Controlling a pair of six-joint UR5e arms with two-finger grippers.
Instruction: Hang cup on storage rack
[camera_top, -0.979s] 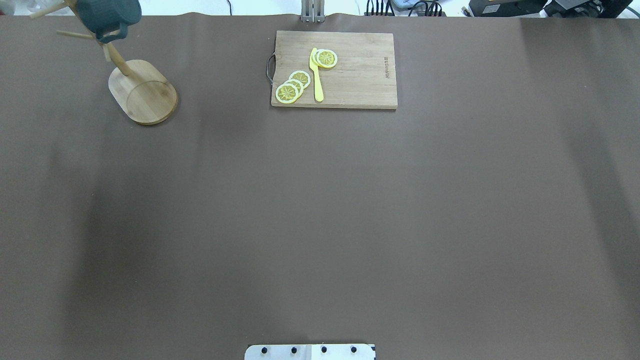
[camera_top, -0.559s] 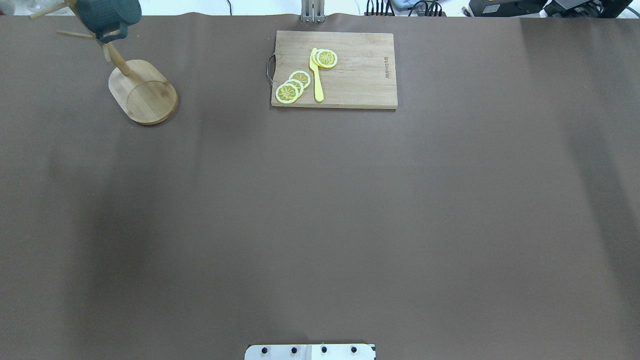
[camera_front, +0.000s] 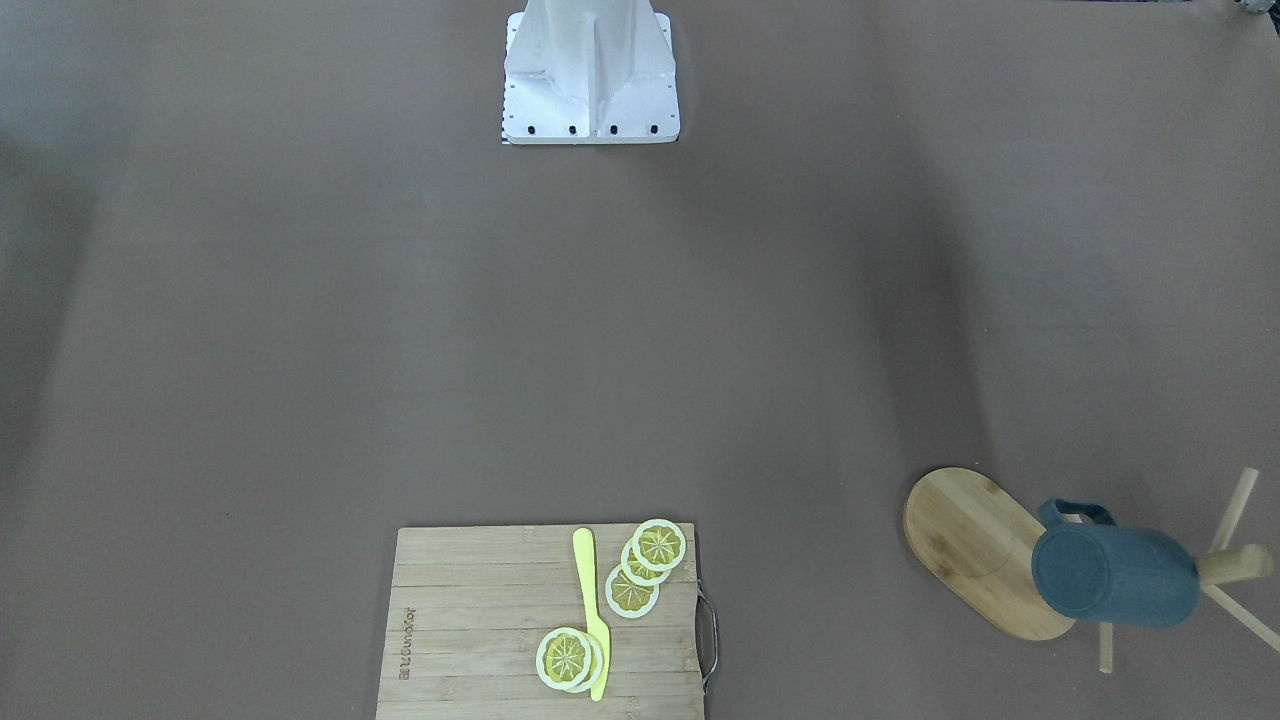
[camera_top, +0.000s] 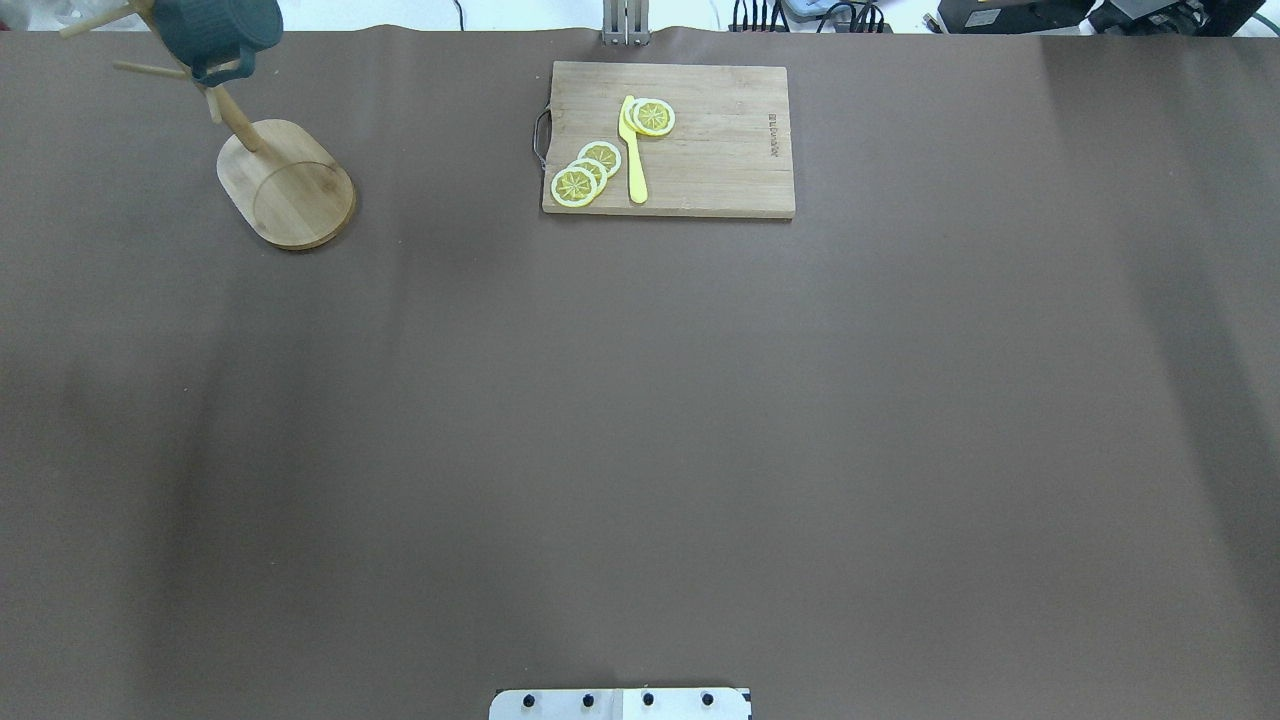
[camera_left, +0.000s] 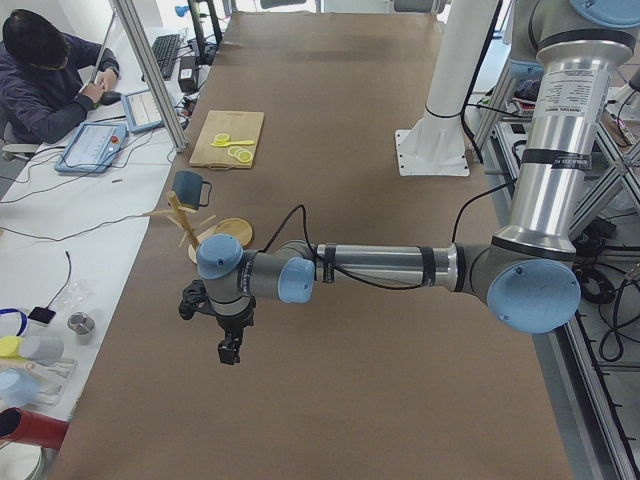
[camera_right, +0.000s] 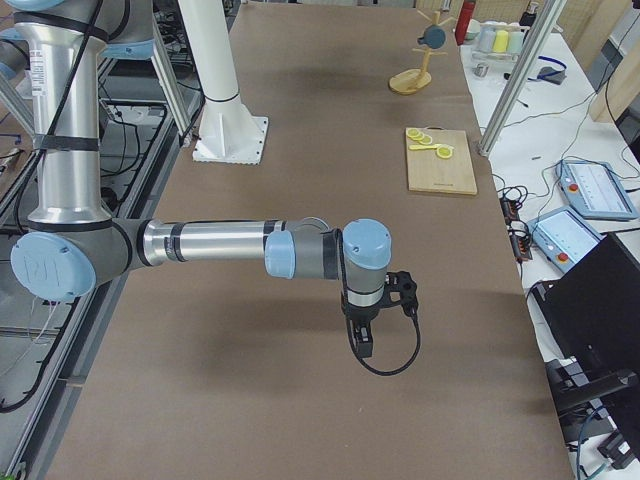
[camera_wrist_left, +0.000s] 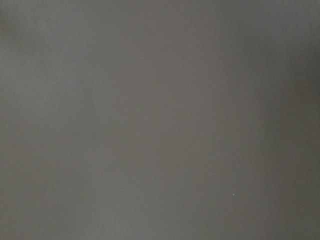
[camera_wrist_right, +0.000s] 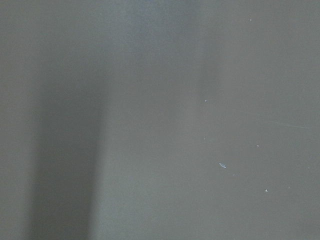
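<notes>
The dark teal cup (camera_top: 210, 25) hangs by its handle on a peg of the bamboo storage rack (camera_top: 290, 185) at the table's far left corner. In the front-facing view the cup (camera_front: 1115, 575) lies sideways on the rack (camera_front: 975, 545), bottom toward the camera. No gripper touches it. My left gripper (camera_left: 229, 352) hovers over bare table well short of the rack (camera_left: 228, 228), and my right gripper (camera_right: 362, 343) hovers far from the rack (camera_right: 408, 82). Each shows only in a side view, so I cannot tell its state. Both wrist views show only brown table cover.
A wooden cutting board (camera_top: 668, 138) with lemon slices (camera_top: 585, 172) and a yellow knife (camera_top: 633, 150) lies at the far middle. The robot's base (camera_front: 591, 75) stands at the near edge. A person (camera_left: 45, 75) sits at a side desk.
The cup and rack hold still. Only a faint shadow on the left part of the table has shifted.
</notes>
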